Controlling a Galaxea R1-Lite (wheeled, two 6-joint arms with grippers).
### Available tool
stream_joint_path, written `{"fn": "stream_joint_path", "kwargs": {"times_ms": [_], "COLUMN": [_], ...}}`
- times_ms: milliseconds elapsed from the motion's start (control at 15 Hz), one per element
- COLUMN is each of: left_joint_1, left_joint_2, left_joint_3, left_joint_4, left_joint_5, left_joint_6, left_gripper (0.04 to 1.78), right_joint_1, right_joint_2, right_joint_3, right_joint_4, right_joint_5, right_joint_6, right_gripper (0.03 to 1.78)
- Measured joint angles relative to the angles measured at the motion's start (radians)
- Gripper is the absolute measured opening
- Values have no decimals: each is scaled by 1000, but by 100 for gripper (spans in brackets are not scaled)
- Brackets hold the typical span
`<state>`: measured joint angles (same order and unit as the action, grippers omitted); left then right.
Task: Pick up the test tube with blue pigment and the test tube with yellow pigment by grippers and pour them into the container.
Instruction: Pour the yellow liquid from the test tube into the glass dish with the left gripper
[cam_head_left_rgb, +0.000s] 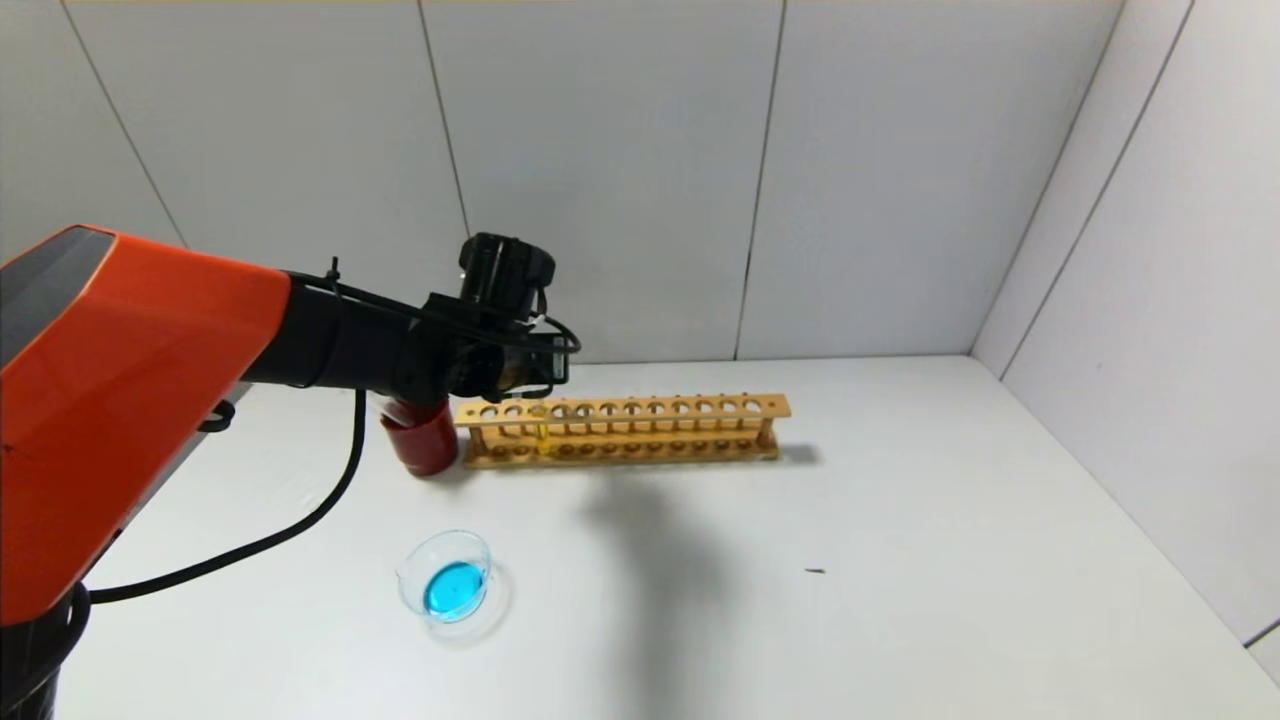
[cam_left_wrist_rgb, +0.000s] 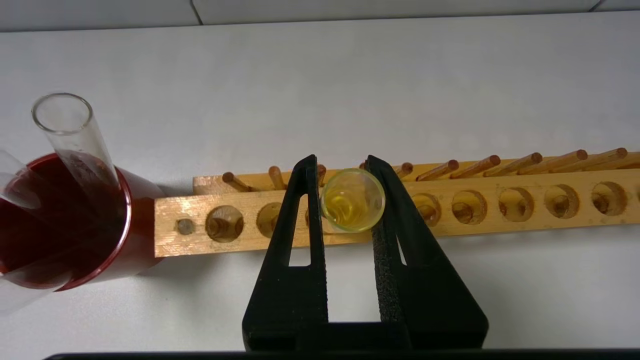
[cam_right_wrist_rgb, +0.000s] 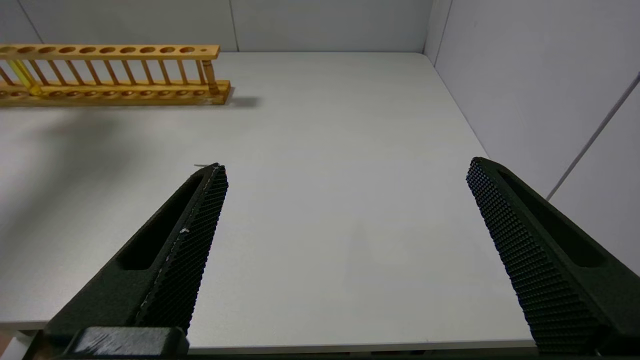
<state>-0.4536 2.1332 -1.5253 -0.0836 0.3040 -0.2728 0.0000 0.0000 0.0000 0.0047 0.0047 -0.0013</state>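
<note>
Test tube with yellow pigment (cam_left_wrist_rgb: 352, 200), round clear glass, stands in the wooden rack (cam_left_wrist_rgb: 500, 200), the left gripper (cam_left_wrist_rgb: 340, 172) straddling its rim (contact unclear). The container (cam_head_left_rgb: 447, 584) holds blue liquid. Right gripper (cam_right_wrist_rgb: 345, 175), textured, gapes wide.

The left gripper (cam_left_wrist_rgb: 344, 167) straddles the test tube with yellow pigment (cam_left_wrist_rgb: 352, 200), its fingers (cam_left_wrist_rgb: 300, 215) close against the rim, the tube standing in the wooden rack (cam_left_wrist_rgb: 500, 205). Beside the rack's end, a dark red cup (cam_left_wrist_rgb: 125, 240) holds an empty clear tube (cam_left_wrist_rgb: 75, 140).
</note>
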Motion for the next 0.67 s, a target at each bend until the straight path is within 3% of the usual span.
{"fn": "stream_joint_path", "kwargs": {"times_ms": [667], "left_joint_1": [0], "left_joint_2": [-154], "left_joint_3": [-27], "left_joint_4": [11], "left_joint_5": [5], "left_joint_6": [165], "left_gripper": [31], "right_joint_1": [0], "right_joint_2": [0], "right_joint_3": [0], "right_joint_4": [0], "right_joint_5": [-1], "right_joint_6": [0], "right_gripper": [175]}}
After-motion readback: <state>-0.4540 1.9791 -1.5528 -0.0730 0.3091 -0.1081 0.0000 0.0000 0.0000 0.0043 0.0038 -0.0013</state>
